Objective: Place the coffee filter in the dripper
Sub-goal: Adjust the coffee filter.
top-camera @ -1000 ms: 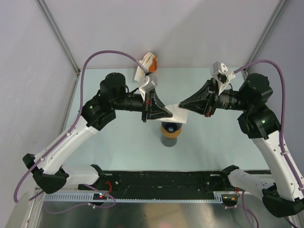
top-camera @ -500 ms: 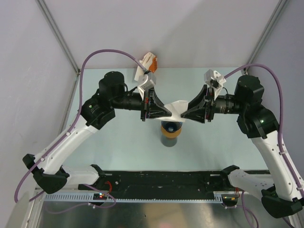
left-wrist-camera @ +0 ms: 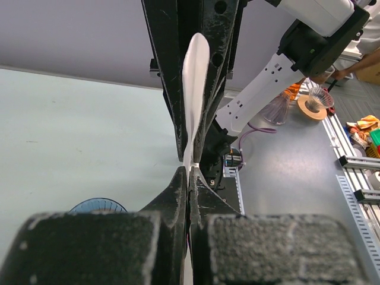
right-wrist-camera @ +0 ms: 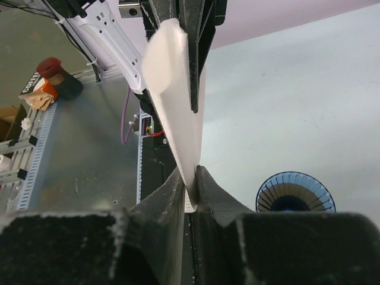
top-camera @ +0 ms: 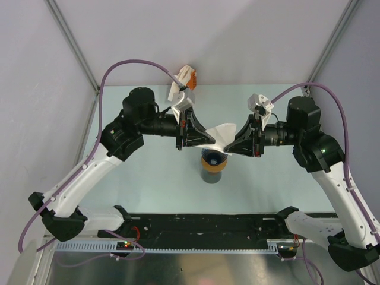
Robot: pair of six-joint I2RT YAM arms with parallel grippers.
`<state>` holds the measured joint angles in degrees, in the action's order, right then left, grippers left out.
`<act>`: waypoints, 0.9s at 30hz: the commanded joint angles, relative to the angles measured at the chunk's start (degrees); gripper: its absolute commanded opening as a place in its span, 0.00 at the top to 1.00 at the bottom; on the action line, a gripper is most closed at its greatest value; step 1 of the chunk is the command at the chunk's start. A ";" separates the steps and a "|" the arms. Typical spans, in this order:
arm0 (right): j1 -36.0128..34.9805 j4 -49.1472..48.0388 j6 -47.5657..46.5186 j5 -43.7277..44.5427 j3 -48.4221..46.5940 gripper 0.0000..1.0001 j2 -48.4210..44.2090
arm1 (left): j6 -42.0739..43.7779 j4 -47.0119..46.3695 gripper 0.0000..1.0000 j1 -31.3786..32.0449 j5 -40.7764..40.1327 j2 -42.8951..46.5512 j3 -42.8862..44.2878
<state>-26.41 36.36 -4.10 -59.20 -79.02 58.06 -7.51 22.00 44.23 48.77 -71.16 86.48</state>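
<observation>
Left hand [top-camera: 211, 144]: closed tight on the coffee filter [top-camera: 222, 133]; in the left wrist view its fingers [left-wrist-camera: 178, 190] press together with the thin paper edge between them
Right hand [top-camera: 229, 148]: faces the left hand from the other side; the filter's lower edge sits between its fingertips [right-wrist-camera: 208, 184]; a thin gap shows beside the paper, so I cannot tell whether they pinch it
Coffee filter: white paper, held in the air between the two hands, standing edge-on and bowed in both wrist views; the part between the hands fans upward in the top view
Dripper [top-camera: 214, 157]: blue, ribbed, mouth up; stands below the filter, apart from it; partly covered by the hands in the top view; seen to the lower right in the right wrist view [right-wrist-camera: 295, 193]; nothing lies inside it
Orange ring [top-camera: 212, 166]: under the dripper, around its base
Grey cup [top-camera: 212, 177]: dark, upright on the tabletop [top-camera: 160, 172]; carries the ring and dripper
Arms: both reach inward from either side; their hands nearly meet above the cup
</observation>
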 commanded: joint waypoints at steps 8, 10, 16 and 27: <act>-0.18 0.37 -0.23 -1.18 0.18 0.99 -0.09 | 0.94 -1.08 1.00 -0.65 0.74 -0.08 3.25; -0.16 0.16 -0.06 -1.03 0.18 1.00 -0.13 | 0.99 -1.04 0.99 -0.77 0.10 -0.05 3.32; 1.50 -5.38 4.54 -1.05 0.17 1.00 -0.47 | -2.86 -1.00 0.16 -3.06 -2.31 0.90 3.09; 4.00 -27.11 24.77 -1.96 2.18 1.00 0.35 | -9.76 -9.61 0.00 -8.05 -2.55 7.18 -5.85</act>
<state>-23.24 22.20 9.72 -60.18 -77.84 58.19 -12.27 19.90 36.82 46.61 -67.70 84.77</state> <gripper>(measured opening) 0.010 0.994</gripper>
